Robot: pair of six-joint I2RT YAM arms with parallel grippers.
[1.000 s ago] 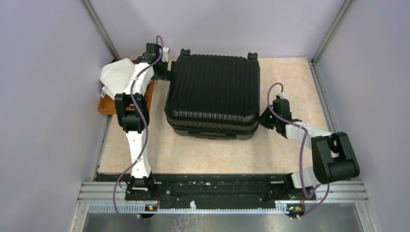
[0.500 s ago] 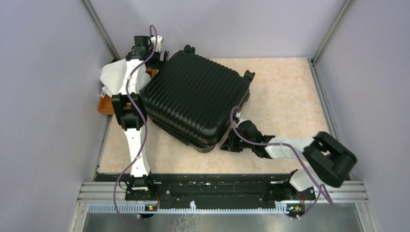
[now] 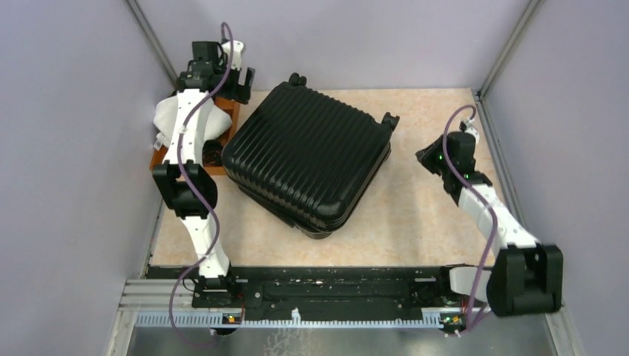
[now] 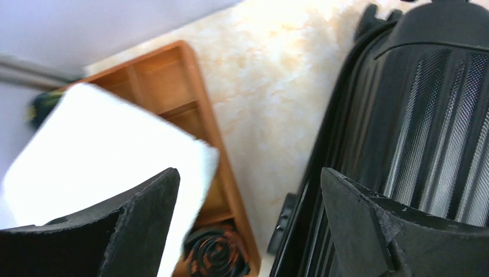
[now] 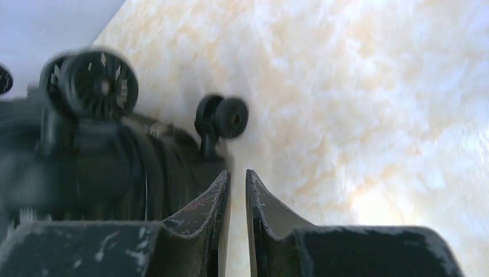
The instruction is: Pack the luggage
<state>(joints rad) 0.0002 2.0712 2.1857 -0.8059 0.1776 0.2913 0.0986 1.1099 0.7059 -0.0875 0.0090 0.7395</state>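
Since a second ago the luggage (image 3: 308, 156) has swung from square-on to skewed, its wheeled end now pointing toward 1 o'clock and one corner toward 6. Your right arm, which was low against the near corner of the case half a second back, has pulled out to 3 o'clock. Your left arm has risen toward 11 o'clock.

The case lies flat on the table, ribbed shell up and lid closed, a little toward 10 o'clock from the centre. Just beside it at 9 o'clock is the wooden tray (image 3: 159, 165), which holds a white cloth (image 4: 104, 150) and a dark rolled item (image 4: 216, 254).

Your left gripper (image 4: 248, 179) hangs over the gap between tray and case, its jaws spread wide and holding nothing. Your right gripper (image 5: 237, 179) sits apart from the wheeled end, its jaws almost together with a thin slit between them and nothing in it. Two caster wheels (image 5: 230, 117) show ahead of it, blurred.

By my reading, packing has barely started. The case is turned but not opened, and whether anything is inside you cannot tell. What remains is to open the lid, move the tray's contents in, and close it.
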